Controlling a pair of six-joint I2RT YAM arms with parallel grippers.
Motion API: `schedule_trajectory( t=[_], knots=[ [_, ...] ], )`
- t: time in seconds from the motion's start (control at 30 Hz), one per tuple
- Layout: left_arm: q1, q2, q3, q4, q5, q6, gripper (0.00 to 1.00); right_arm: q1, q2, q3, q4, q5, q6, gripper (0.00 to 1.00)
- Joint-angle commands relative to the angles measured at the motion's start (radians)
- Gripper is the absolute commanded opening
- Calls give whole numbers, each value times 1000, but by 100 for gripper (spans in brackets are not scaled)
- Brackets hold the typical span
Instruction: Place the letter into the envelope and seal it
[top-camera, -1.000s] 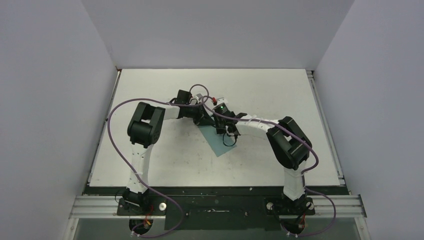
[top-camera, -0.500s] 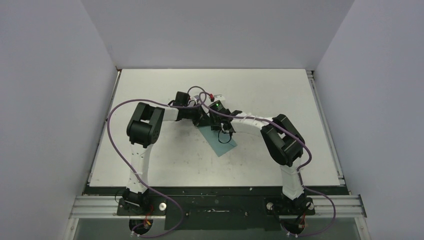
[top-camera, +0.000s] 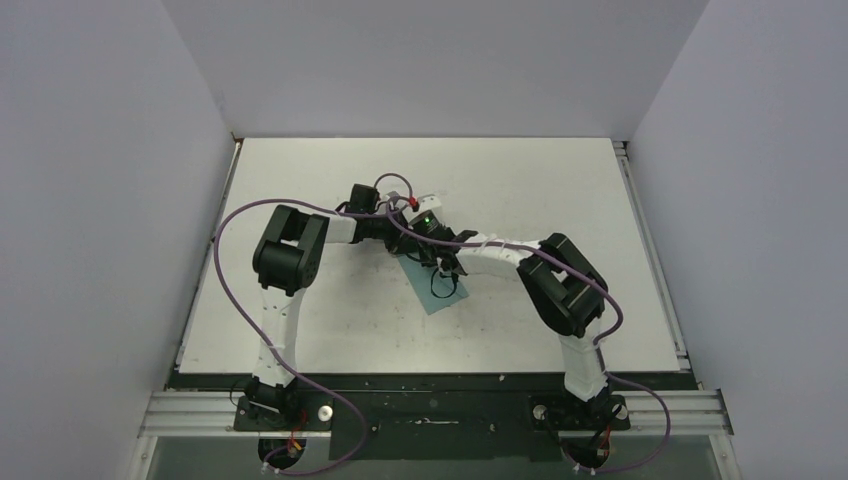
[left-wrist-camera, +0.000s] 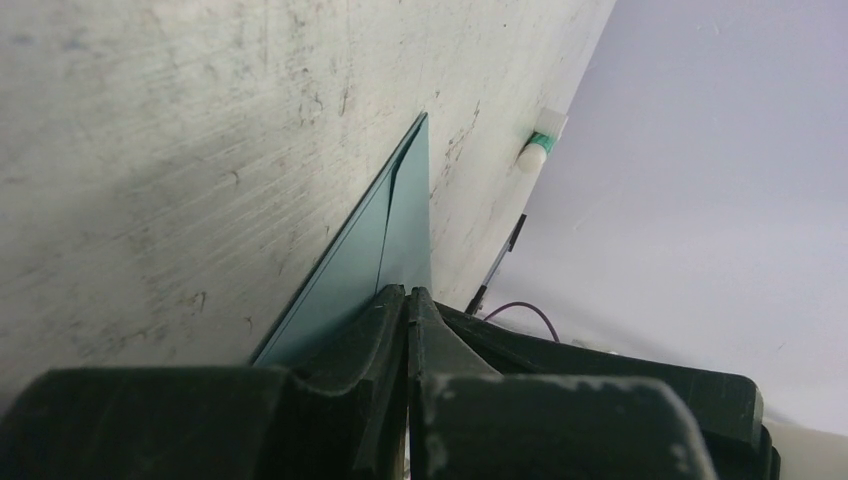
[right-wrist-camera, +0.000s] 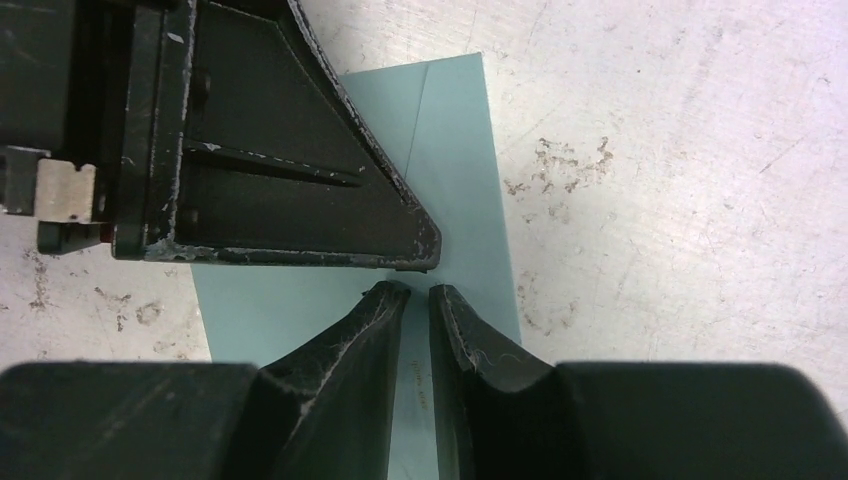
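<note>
The envelope (right-wrist-camera: 465, 170), teal and flat with a fine flap seam across it, lies askew near the middle of the scuffed table (right-wrist-camera: 680, 150). The left gripper (left-wrist-camera: 407, 296) has its fingers pressed tight together, tips down on the paper. Just beside it, over the same sheet, the right gripper (right-wrist-camera: 418, 292) holds its fingers a narrow slit apart, clamping nothing. A white-and-green stick (left-wrist-camera: 541, 146) lies beyond

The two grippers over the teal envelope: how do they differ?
The left gripper has its fingers pressed together; the right gripper shows a narrow gap. The left reaches in from the left, the right from the right. Both are black, tips over the envelope.
</note>
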Motion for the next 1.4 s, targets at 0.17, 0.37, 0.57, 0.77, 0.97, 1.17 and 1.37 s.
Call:
schedule_trajectory(
  t=[0.17, 0.37, 0.57, 0.77, 0.97, 1.17, 1.37],
  knots=[
    [22, 31, -40, -68, -147, 36, 0, 38, -4, -115, -152, -88, -27, 20],
    [27, 35, -40, -68, -149, 36, 0, 54, -26, -140, -165, -105, -45, 23],
    [27, 40, -44, -66, -150, 39, 0, 57, -51, -180, -174, -98, -21, 18],
    [27, 45, -40, -68, -150, 38, 0, 57, -60, -185, -186, -104, -19, 12],
    [27, 46, -39, -70, -149, 43, 0, 55, -74, -217, -187, -128, -27, 12],
    [27, 47, -35, -81, -150, 54, 0, 39, -94, -247, -196, -135, -11, 12],
    [27, 48, -23, -91, -150, 64, 0, -8, -128, -284, -212, -147, 36, 12]
  ],
)
